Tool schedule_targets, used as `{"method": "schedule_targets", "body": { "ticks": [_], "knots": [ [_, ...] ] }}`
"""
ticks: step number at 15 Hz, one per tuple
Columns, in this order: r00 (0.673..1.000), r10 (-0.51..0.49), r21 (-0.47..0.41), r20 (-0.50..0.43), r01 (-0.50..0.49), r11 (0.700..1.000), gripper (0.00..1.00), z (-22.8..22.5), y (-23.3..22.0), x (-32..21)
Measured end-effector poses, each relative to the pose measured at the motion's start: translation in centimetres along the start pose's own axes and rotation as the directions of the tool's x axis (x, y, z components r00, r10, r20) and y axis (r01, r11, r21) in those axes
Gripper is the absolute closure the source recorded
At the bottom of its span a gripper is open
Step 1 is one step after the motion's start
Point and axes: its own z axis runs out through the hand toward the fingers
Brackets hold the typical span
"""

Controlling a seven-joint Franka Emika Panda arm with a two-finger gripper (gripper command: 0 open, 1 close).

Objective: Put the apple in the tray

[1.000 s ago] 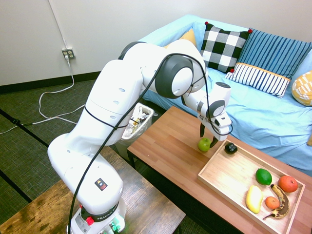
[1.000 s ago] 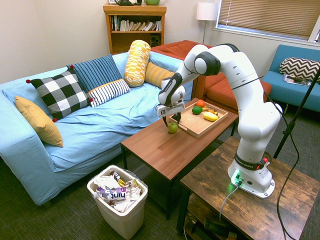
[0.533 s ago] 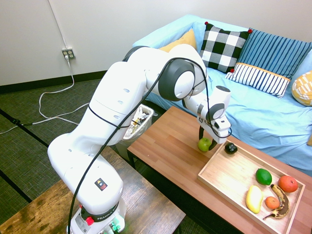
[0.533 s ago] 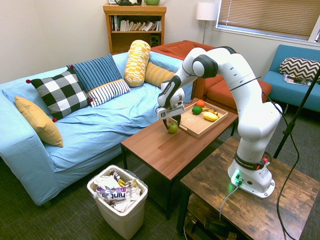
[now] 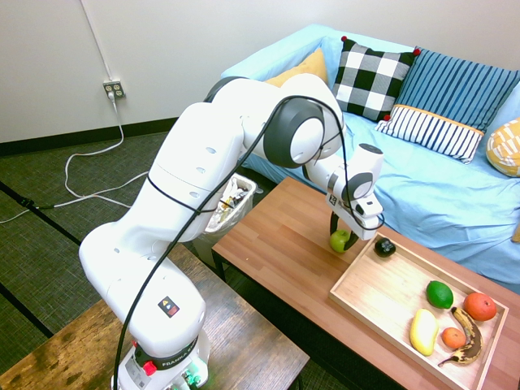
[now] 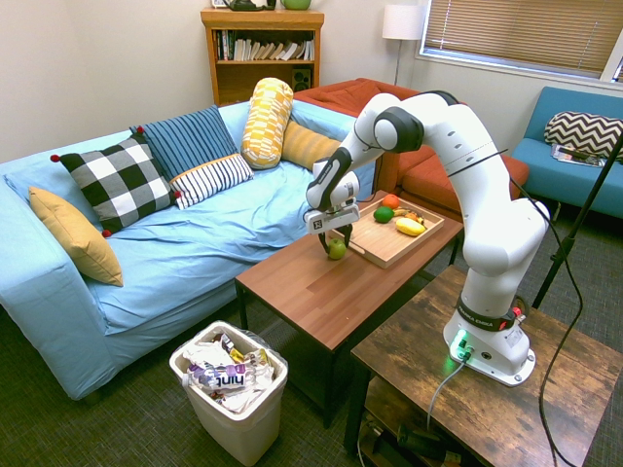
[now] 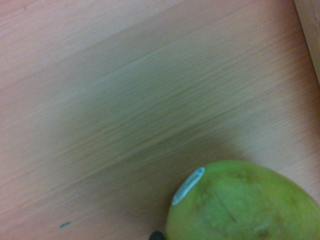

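Note:
The yellow-green apple (image 5: 340, 240) (image 6: 337, 250) rests on the reddish-brown table (image 5: 276, 244), just outside the near-left corner of the light-wood tray (image 5: 388, 291) (image 6: 374, 240). My gripper (image 5: 340, 241) (image 6: 337, 248) points down over it, with a dark finger pressed against each side of the fruit, shut on it. The wrist view shows the apple (image 7: 245, 205) close up, with a pale sticker on its skin and wood grain around it.
In the tray lie a dark fruit (image 5: 384, 248), a green lime (image 5: 439, 294), a red-orange fruit (image 5: 479, 306), a yellow fruit (image 5: 423, 331), a small orange and a browned banana (image 5: 467, 337). A blue sofa (image 5: 439, 187) runs behind the table. A full waste bin (image 6: 231, 379) stands at its end.
The arm lowered slightly over the apple, and the fingers, wide apart a second ago, have drawn in against its sides. The apple has not moved.

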Motion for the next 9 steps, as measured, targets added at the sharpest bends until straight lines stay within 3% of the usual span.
{"method": "schedule_targets", "body": {
  "ticks": [4,9],
  "knots": [
    [1.0,-0.011,0.037,0.021,0.01,0.999,1.0,-1.5,0.4,0.6],
    [1.0,0.006,0.141,0.021,-0.009,0.99,1.0,-9.8,5.3,1.8]
  ]
}}
